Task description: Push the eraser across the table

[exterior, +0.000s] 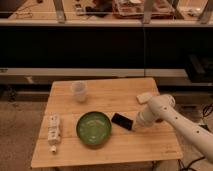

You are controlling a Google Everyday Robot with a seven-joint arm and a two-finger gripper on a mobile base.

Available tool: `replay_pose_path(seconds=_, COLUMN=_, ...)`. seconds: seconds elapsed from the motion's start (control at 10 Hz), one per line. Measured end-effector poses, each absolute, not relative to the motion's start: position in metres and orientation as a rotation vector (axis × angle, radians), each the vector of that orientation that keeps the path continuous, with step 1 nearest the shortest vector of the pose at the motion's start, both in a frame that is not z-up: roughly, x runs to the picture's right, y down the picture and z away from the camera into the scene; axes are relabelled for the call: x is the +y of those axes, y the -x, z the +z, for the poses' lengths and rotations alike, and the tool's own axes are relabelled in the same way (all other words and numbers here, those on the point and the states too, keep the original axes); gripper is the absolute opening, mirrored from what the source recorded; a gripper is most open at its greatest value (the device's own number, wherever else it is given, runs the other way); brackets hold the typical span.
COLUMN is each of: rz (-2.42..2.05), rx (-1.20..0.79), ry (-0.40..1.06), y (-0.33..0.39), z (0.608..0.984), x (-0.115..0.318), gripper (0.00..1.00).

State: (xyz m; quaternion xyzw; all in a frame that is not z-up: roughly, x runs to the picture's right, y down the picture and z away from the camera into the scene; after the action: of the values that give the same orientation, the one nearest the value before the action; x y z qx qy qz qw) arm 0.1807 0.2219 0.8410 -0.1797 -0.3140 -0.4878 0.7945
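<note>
Camera view: gripper (136,125), fingers together, is touching the right end of the eraser (122,121), which is lying on the table (115,95) just beside the green bowl (94,128). Best approach, I'm judging: staying low, pushing through its centre, angling past the bowl.

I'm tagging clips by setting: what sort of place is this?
Probably a lab or office test area: a small table staged with props like the eraser and green bowl, a long cluttered counter behind, and a robot arm, its end effector beside the eraser.
</note>
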Motion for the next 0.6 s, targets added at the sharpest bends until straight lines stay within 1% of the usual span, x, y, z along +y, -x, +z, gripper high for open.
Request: replay_pose_path(seconds=0.6, rz=-1.067, rx=-0.682, ry=0.374, y=-0.160, z=0.848, x=0.212, gripper=0.00)
